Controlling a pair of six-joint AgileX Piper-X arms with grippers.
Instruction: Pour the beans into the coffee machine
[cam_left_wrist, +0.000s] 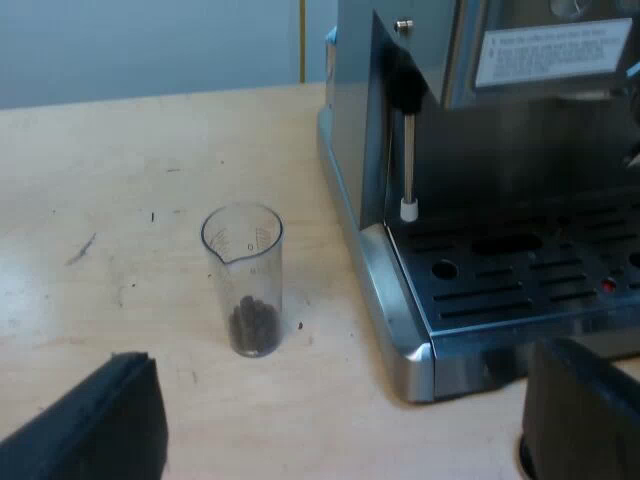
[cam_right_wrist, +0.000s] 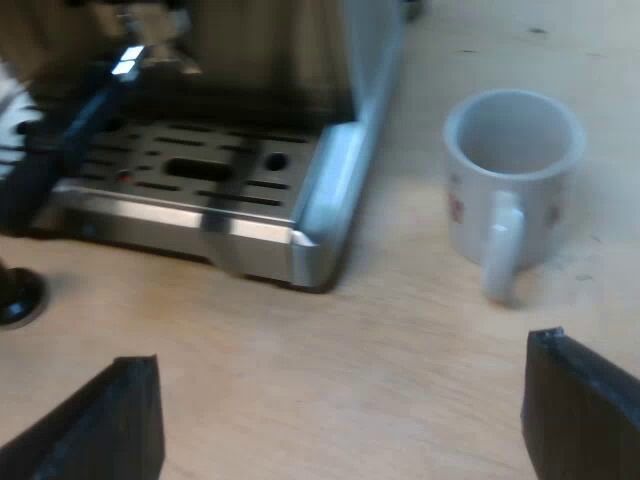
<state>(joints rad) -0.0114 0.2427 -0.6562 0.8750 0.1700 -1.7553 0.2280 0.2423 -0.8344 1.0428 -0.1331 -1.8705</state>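
A clear measuring glass (cam_left_wrist: 242, 280) stands upright on the wooden table, with a small heap of dark beans (cam_left_wrist: 252, 325) at its bottom. It is close to the espresso machine (cam_left_wrist: 400, 130), beside the corner of the drip tray (cam_left_wrist: 520, 285). My left gripper (cam_left_wrist: 345, 440) is open and holds nothing, a short way back from the glass. My right gripper (cam_right_wrist: 345, 440) is also open and holds nothing, facing the table between the machine's drip tray (cam_right_wrist: 200, 170) and a white mug (cam_right_wrist: 510, 170).
The mug stands upright and empty, handle toward my right gripper. A steam wand (cam_left_wrist: 408, 160) hangs over the tray. A dark handle (cam_right_wrist: 60, 150) sticks out at the machine's front. A small dark round object (cam_right_wrist: 15, 295) sits on the table by the tray.
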